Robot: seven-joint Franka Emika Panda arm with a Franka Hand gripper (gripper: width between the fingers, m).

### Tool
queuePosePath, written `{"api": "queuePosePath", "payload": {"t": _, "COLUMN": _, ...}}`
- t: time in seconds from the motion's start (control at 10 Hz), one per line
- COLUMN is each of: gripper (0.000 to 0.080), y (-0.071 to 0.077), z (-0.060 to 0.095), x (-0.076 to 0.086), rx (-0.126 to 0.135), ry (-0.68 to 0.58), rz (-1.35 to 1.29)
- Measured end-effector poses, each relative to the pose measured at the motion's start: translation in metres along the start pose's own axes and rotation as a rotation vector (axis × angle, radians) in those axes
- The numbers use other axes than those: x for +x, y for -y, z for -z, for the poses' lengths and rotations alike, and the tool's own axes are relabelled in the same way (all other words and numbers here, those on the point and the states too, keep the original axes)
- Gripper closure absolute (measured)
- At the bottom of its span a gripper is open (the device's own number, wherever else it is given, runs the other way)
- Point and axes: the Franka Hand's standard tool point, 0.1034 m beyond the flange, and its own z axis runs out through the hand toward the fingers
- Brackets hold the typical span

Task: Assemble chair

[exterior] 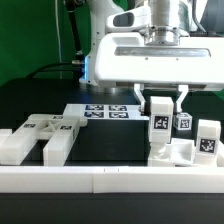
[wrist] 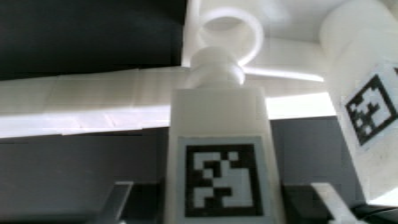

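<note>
smooth matt white plastic chair (exterior: 159,126)

A robotics lab is being shown, a test bench set up for machine work; a white arm (exterior: 160,30) is being held over a black table (exterior: 110,150); the space behind is being screened by a plain green backdrop (exterior: 30,40); a marker board (exterior: 105,112) is being kept flat on the table; the near edge is being fenced by white rails (exterior: 60,181); white blocks (exterior: 40,135) are being displayed with black-and-white square tags (exterior: 209,143) stuck on them; one block (exterior: 158,125) is being clamped upright by the gripper (exterior: 160,108); the same block is being watched close up by a camera on the wrist.
</note>
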Motion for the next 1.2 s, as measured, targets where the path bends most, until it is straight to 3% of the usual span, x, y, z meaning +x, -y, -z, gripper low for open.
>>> {"api": "queuePosePath", "payload": {"t": 0.5, "gripper": 0.0509, "y": 0.001, "z": -0.009, "x": -0.014, "rx": -0.004, "ry": 0.022, "rz": 0.011}}
{"api": "queuePosePath", "payload": {"t": 1.2, "gripper": 0.0509, "y": 0.002, "z": -0.010, "x": -0.015, "rx": -0.006, "ry": -0.011, "rz": 0.017}}
